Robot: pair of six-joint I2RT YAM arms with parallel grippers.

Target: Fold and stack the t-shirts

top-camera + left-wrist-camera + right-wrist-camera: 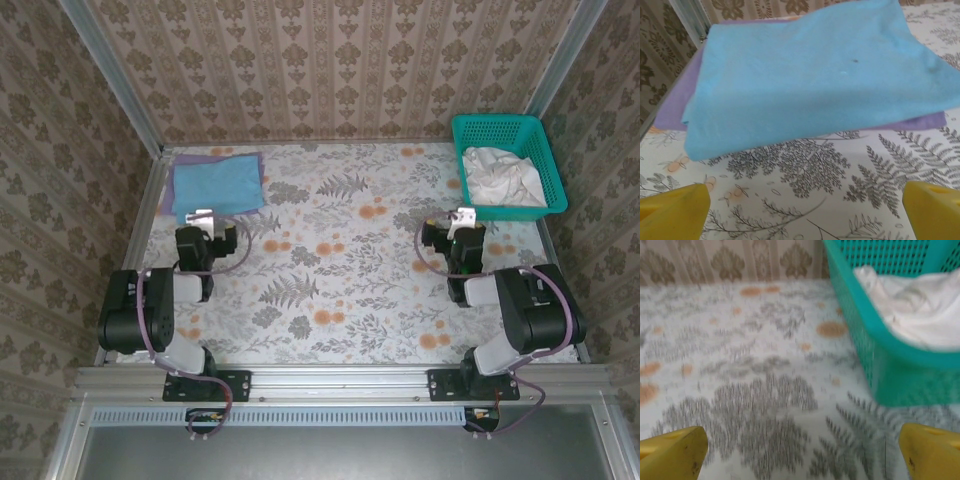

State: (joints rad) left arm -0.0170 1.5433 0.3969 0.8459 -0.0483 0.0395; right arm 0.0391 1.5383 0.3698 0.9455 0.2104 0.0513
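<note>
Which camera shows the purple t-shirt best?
The left wrist view: the lavender t-shirt lies close up, its left and near edges sticking out beneath the blue t-shirt. The top external view catches a thin fringe of it.

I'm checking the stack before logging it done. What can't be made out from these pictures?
Purple shirt: left wrist view, covered by the blue shirt; only its edges show, fold unknown.
White cloth: right wrist view, blurred, cut off by the right edge and basket wall; garment type unclear.
Same cloth, top view: too small to identify.
</note>
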